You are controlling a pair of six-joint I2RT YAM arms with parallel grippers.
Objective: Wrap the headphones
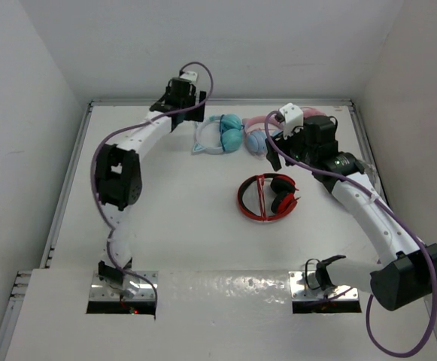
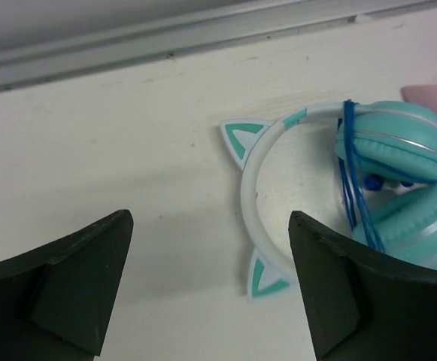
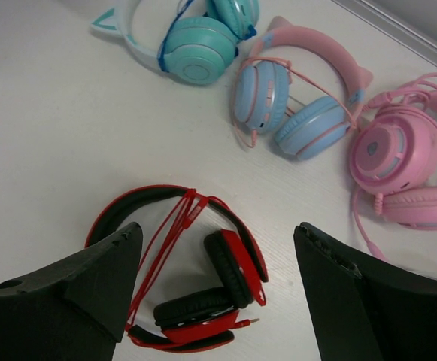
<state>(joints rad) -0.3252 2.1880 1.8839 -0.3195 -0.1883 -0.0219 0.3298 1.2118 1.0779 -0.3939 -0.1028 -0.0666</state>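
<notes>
Hovering with fingers (image 2: 75, 293) wide and empty, the left gripper (image 2: 210, 226) sits just beside the teal plastic cat-ear headphones (image 2: 399, 150) on the far white bench (image 2: 128, 135) (right gripper (image 3: 218, 233) gapes too). A careless pinch could drag their blue cable (image 2: 351, 180) loops loose.

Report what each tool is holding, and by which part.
Nothing is held. The left tool is open near the teal headphones; the right tool is open above the red headphones.

White-linked arms (image 1: 147, 135) with black joint housings (image 1: 118, 177), looping purple cables (image 1: 92, 174), dark wedge-shaped tool fingers (image 2: 75, 286)
</notes>
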